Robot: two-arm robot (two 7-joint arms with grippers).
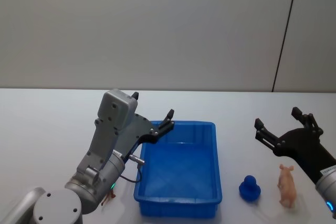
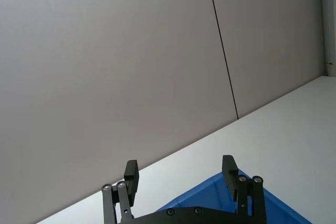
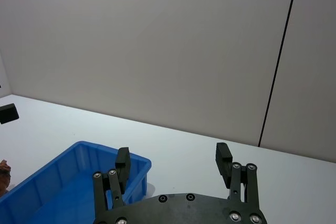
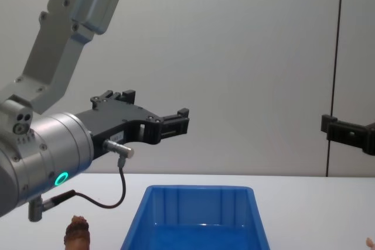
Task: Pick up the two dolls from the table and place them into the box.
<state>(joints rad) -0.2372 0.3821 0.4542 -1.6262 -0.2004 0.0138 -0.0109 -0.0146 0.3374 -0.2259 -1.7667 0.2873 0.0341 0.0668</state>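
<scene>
White table [image 1: 47,129] against a plain grey wall with one dark vertical seam. Left arm, grey, bulky, comes up from the near-left corner; green light ring glows on its wrist housing. Blue box [image 1: 178,206] sits mid-table, long side running away from the robot. Left gripper [image 1: 152,105] hangs above the box's far-left corner, well off the table, claw spread wide, nothing in it; its wrist view looks over that blue corner toward the wall. Right gripper [image 1: 277,117] hovers over the table right of the box, claw also spread and holding nothing. Small white label on the right arm near the picture edge, print too small to read. Pale pink doll [image 1: 286,185] stands on the table near-right of the box, below the right gripper. Dark blue piece [image 1: 250,188] stands between it and the box, apart from both. Reddish-brown doll [image 4: 77,230] is on the table left of the box: the chest view gives it plainly, the head view has it mostly behind the left arm, and the right wrist view catches it beyond the box.
</scene>
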